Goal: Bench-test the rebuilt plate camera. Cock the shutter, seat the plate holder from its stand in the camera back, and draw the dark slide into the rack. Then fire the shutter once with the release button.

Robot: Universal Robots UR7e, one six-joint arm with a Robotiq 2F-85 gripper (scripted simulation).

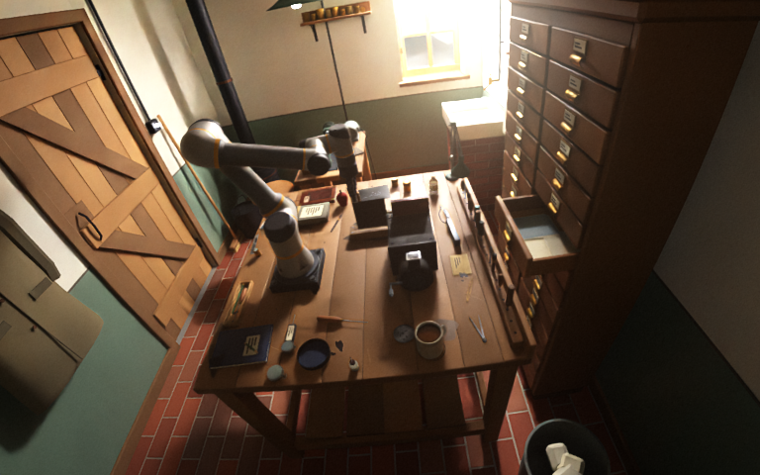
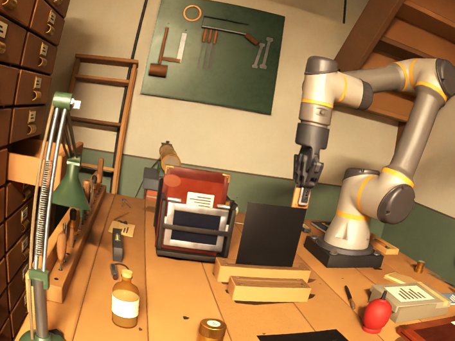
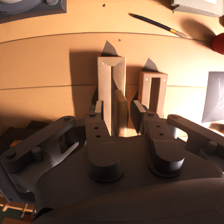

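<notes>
The dark slide's wooden tab (image 3: 121, 112) (image 2: 299, 196) is half hidden between my fingers, and the black slide (image 2: 270, 234) (image 1: 371, 208) below it stands upright in the wooden rack (image 2: 262, 271) (image 3: 110, 82). My gripper (image 3: 116, 109) (image 2: 303, 193) is directly above the tab and is open, holding nothing. A second, empty wooden stand (image 2: 268, 289) (image 3: 152, 92) lies beside the rack. The plate camera (image 2: 193, 216) (image 1: 412, 235) sits left of the rack with the plate holder (image 2: 195, 225) seated in its back.
The drawer cabinet (image 1: 611, 168) stands along the bench's far edge with one drawer (image 1: 532, 235) pulled out. A red bulb (image 2: 376, 314), a brush (image 3: 159, 25), a boxed meter (image 2: 410, 301), a bottle (image 2: 125, 299) and a desk lamp (image 2: 57, 189) lie around the bench.
</notes>
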